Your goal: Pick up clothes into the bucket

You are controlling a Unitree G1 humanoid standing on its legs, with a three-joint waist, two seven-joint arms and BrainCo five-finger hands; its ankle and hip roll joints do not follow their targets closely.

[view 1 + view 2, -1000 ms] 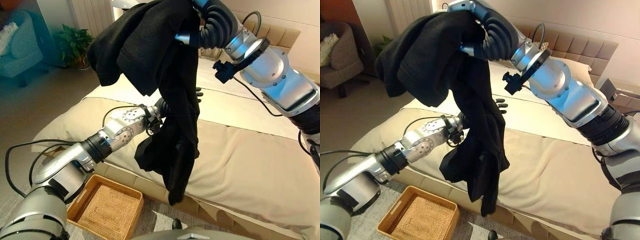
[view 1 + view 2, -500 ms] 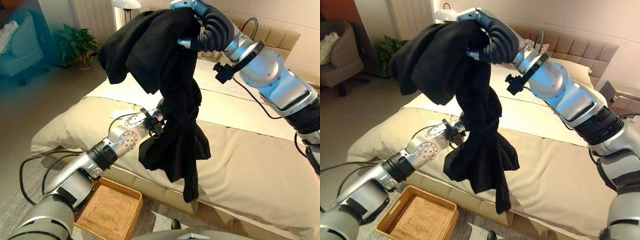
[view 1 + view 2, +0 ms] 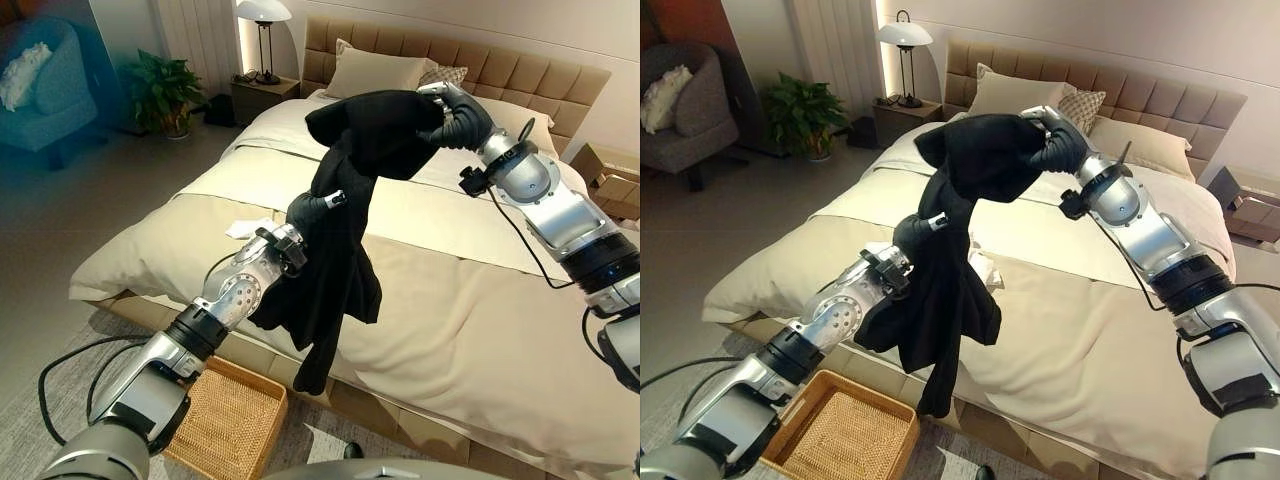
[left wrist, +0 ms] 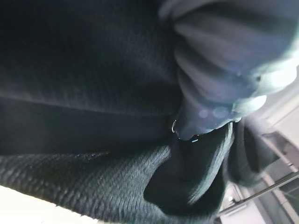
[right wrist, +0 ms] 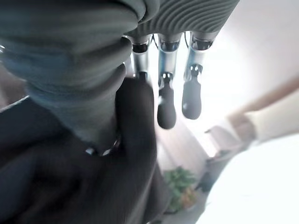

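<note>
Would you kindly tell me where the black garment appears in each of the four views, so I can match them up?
Left eye view: black garment hangs at centre, from upper centre down over the bed edge.
Right eye view: it sits left of centre, above the wicker basket.
Left wrist view: dark knit cloth close up.
Right wrist view: dark cloth beside the fingers.
Shared landmark: the beige bed.

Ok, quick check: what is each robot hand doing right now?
Left robot hand: closed on the black garment above the bed, gripping it.
Right robot hand: closed on the black garment's top, holding it up.
</note>
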